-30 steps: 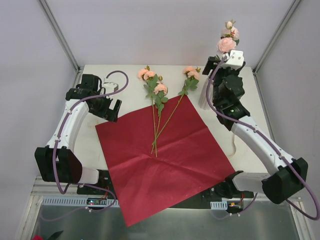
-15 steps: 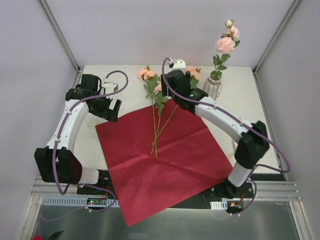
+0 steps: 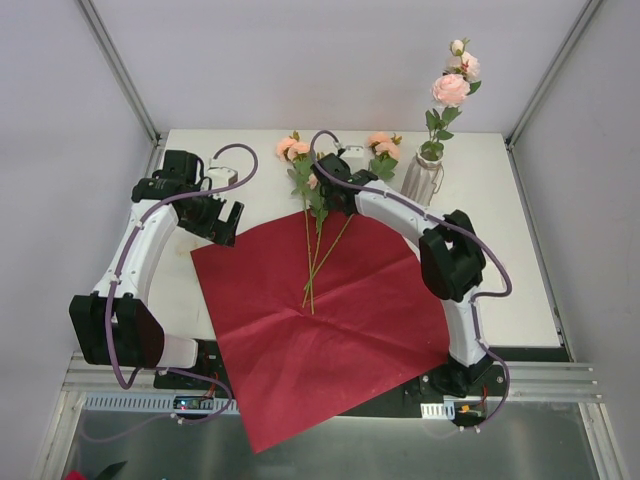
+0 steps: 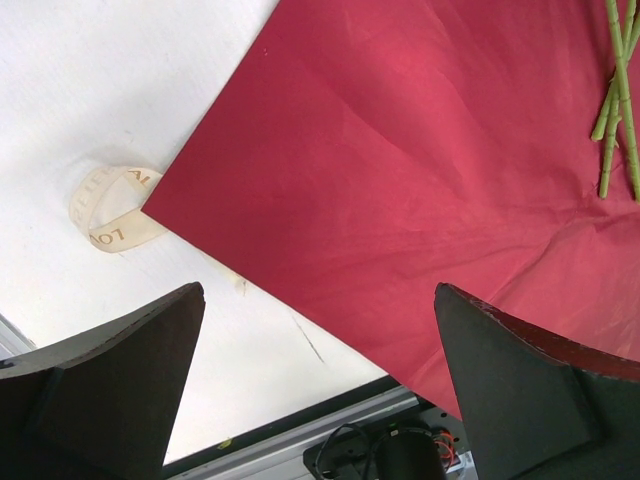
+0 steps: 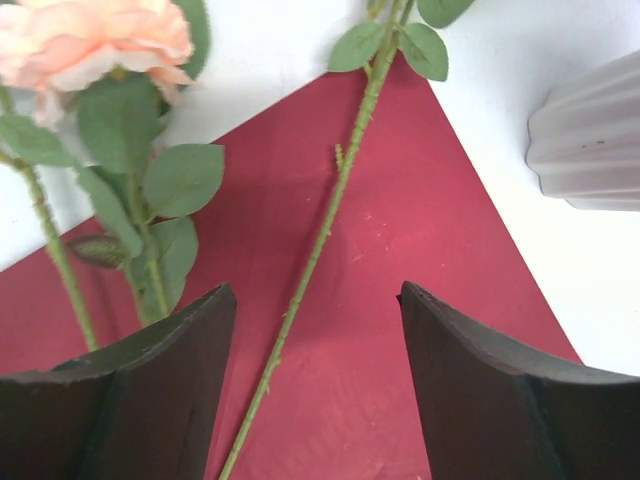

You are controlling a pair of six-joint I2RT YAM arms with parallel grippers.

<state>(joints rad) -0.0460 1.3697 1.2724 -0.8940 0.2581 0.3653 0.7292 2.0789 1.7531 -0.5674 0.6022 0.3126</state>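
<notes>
A red paper sheet (image 3: pixel 330 310) lies in the middle of the white table. Three pink flower stems (image 3: pixel 312 250) rest across its far corner, blooms (image 3: pixel 293 148) toward the back. My right gripper (image 3: pixel 335 183) hovers over them, open; in the right wrist view its gripper (image 5: pixel 316 295) straddles one thin green stem (image 5: pixel 320 240) without touching it, a pink rose (image 5: pixel 95 40) at upper left. My left gripper (image 3: pixel 222 222) is open above the sheet's left corner (image 4: pixel 420 170), its gripper (image 4: pixel 318 300) holding nothing.
A ribbed white vase (image 3: pixel 422 178) holding pink roses (image 3: pixel 452 88) stands at the back right, close to the right gripper's side (image 5: pixel 590 145). A cream ribbon loop (image 4: pixel 110 210) lies on the table beside the sheet's left corner. Metal frame posts flank the table.
The right arm has swung left from the vase to above the lying stems. The roses stay in the vase. The left arm has not moved.
</notes>
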